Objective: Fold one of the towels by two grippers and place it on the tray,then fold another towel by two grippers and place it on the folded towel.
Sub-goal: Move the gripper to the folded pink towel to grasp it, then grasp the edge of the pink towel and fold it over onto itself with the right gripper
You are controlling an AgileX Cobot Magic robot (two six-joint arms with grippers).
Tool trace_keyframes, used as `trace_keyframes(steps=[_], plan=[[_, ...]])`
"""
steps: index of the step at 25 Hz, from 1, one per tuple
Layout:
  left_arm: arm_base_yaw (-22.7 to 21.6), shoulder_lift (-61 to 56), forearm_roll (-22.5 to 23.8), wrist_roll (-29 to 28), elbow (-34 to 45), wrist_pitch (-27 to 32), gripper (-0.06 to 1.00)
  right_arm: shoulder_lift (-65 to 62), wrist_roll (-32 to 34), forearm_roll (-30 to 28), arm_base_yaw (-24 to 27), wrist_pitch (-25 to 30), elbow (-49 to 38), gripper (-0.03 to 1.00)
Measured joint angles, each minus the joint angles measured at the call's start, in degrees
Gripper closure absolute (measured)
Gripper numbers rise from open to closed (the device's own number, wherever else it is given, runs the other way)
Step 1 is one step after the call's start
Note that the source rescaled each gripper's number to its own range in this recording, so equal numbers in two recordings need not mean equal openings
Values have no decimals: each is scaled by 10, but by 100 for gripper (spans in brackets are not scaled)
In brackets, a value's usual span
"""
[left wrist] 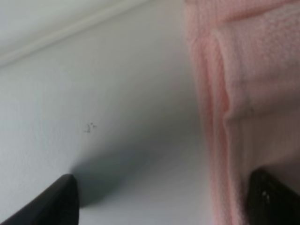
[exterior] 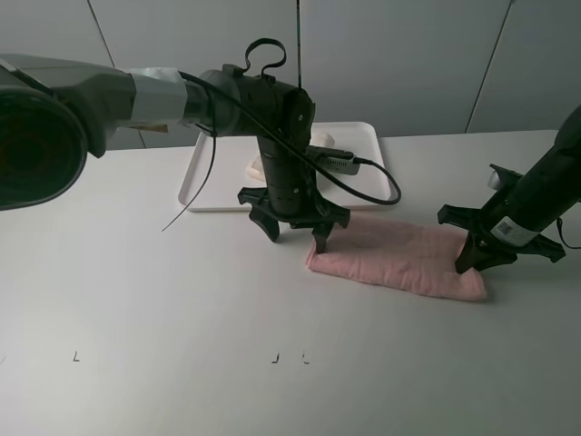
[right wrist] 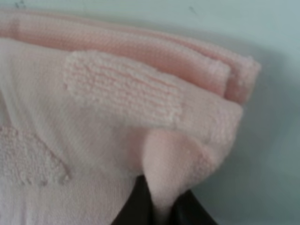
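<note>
Exterior high view: the tray (exterior: 368, 136) lies at the far side of the surface (exterior: 136, 291). The cream towel (exterior: 257, 168) is on it, largely hidden behind the left arm. The pink towel (exterior: 399, 259) lies as a long folded strip on the surface, near the tray's front rim. The left gripper (exterior: 296, 240) points down at the strip's left end with its jaws spread wide. The right gripper (exterior: 474, 262) stands on the strip's right end.

Left wrist view: the two black fingers (left wrist: 51, 204) stand far apart. One is over bare surface and the other is at the pink towel's (left wrist: 243, 93) layered edge. This gripper has hold of nothing.

Right wrist view: the dark fingers (right wrist: 136, 208) are closed together, pinching a small raised fold of the pink towel (right wrist: 117, 93) near its corner.
</note>
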State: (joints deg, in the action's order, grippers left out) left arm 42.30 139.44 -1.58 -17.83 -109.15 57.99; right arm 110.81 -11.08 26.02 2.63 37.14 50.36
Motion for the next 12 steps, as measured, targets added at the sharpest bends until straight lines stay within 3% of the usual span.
trace_keyframes(steps=[12], plan=[[0, 0, -2, 0, 0, -4, 1, -40, -23, 17, -2, 13, -2, 95]])
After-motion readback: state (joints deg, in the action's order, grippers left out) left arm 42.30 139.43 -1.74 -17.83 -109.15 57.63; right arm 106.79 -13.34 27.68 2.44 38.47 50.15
